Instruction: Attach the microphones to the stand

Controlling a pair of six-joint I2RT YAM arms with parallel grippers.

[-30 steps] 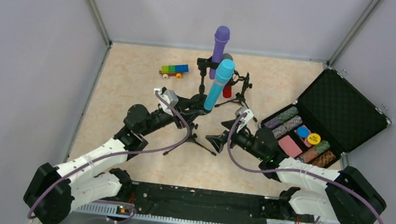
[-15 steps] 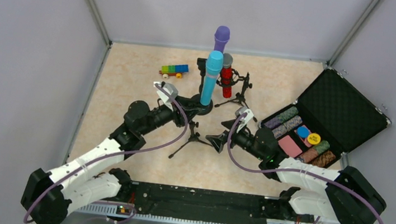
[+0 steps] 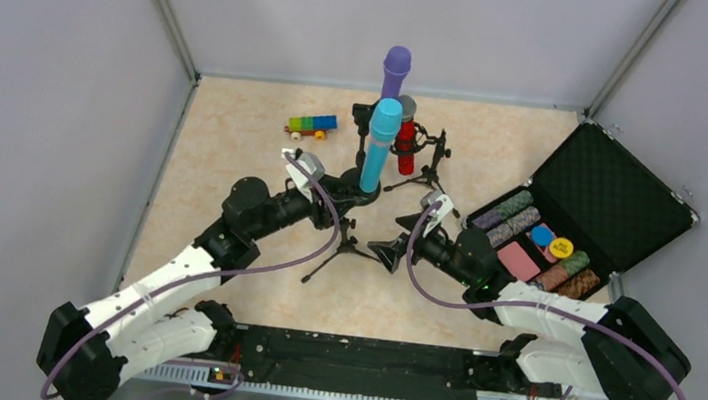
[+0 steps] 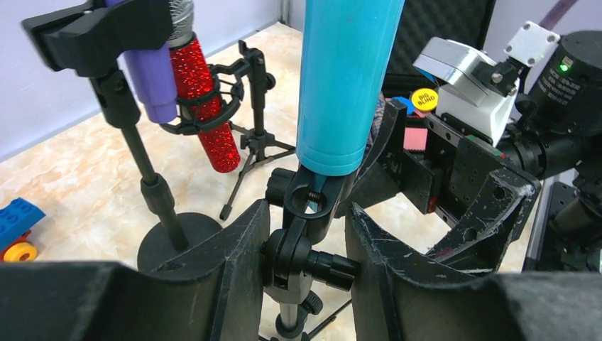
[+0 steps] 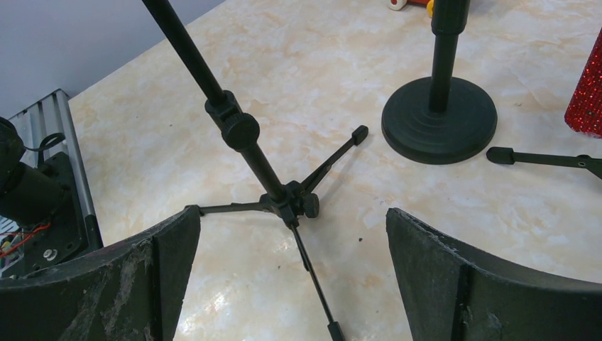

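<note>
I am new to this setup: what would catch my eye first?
The light-blue microphone stands upright at the table's centre on a tripod stand, whose joint the left pincer grips. Behind it, a purple microphone and a glittery red microphone are mounted; an open black case of poker chips lies at the right.

- Left wrist view: head of the blue microphone [image 4: 348,78] cut off at top.
- Right wrist view: red microphone [image 5: 589,92] only a sliver at the edge.
</note>
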